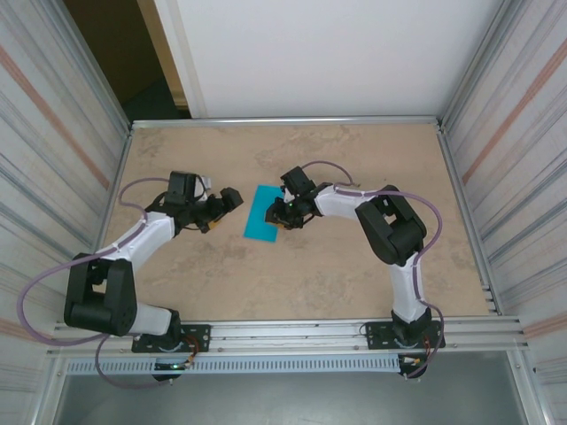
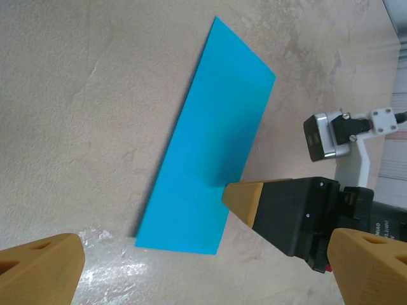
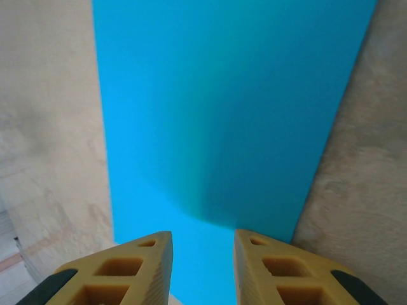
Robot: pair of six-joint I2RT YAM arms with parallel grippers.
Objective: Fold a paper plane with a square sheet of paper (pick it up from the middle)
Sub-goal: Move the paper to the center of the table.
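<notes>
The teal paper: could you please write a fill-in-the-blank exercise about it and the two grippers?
1. The teal paper rests on the ___.
2. It lies ___ the left gripper and the right gripper.
3. The left gripper's jaws stand wide ___.
Missing words: table; between; open.

Beige, mottled, stone-patterned table with a metal rim. Bears one flat teal sheet of paper, a narrow rectangle, near the middle and slightly toward the left edge, long sides slanting roughly from near edge to far edge.
</notes>
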